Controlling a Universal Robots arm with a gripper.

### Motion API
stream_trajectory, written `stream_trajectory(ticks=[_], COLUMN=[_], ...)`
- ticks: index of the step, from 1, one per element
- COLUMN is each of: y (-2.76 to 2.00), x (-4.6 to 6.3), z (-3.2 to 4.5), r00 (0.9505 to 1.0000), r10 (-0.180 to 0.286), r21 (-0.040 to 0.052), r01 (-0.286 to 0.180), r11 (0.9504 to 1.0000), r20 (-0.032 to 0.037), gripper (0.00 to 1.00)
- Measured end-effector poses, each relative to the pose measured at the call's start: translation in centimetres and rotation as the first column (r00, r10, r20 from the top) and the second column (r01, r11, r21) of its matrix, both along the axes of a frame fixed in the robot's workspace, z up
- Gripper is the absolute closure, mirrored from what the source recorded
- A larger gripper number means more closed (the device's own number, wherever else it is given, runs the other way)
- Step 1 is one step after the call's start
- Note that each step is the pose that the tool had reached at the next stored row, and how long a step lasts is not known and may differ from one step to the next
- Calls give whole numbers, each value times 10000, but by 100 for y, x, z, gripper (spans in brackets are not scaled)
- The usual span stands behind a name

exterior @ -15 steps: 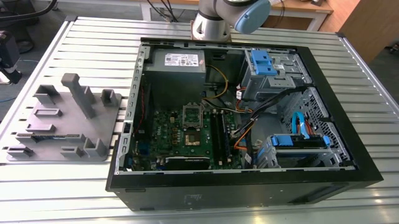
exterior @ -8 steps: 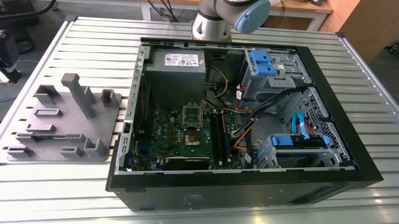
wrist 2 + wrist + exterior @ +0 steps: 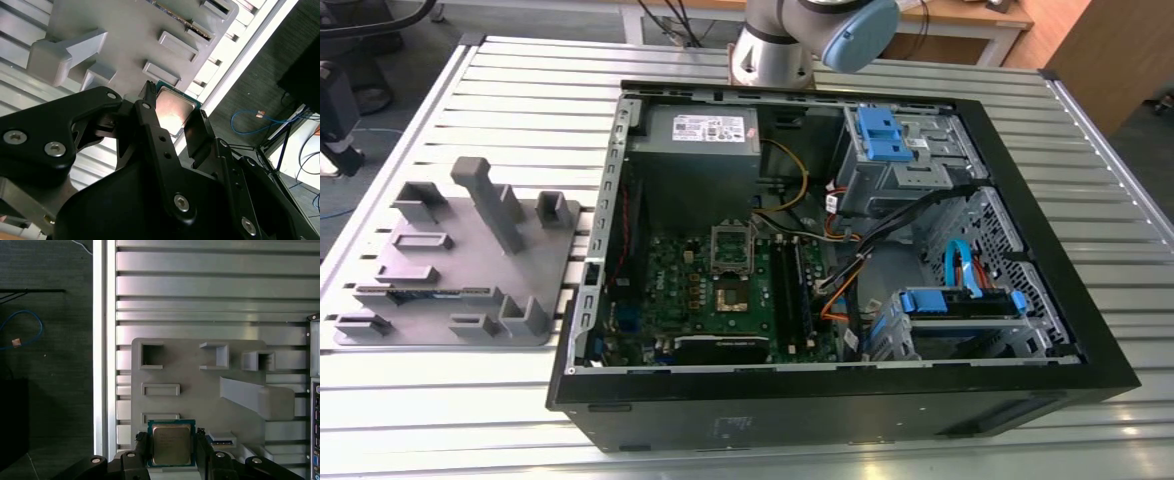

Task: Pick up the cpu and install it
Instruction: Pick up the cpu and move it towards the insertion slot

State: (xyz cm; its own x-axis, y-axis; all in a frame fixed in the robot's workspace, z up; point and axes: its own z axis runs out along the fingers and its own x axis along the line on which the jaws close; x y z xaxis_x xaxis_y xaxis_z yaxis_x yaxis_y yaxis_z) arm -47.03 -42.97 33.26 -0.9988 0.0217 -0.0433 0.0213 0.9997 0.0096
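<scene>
Tool (image 3: 171, 437) clamped on the cpu (image 3: 171, 447), above a grey fixture (image 3: 200, 390) on the ribbed metal worktop (image 3: 200, 290); dark floor (image 3: 50, 390) alongside.

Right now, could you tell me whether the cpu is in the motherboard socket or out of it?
Out: the cpu sits clamped in the tool over the grey fixture plate.

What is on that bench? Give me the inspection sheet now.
Surface: slatted aluminium table.
Job's things: small square silver-topped cpu, held above the grey plastic fixture plate.
Clutter: nothing seen.
Grippers: black gripper, fingers shut on the cpu's opposite edges.
Cables: blue cable inside the open black computer case; blue cable loop on the dark floor.
Surroundings: grey robot arm at the case's far side in the exterior view.
</scene>
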Motion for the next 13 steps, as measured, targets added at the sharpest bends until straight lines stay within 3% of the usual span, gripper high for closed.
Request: stream_trajectory(ticks=[13], y=[8], x=[0], z=[35], r00=[10000], r10=[0], r21=[0], r01=[0], r11=[10000], r20=[0], gripper=[53])
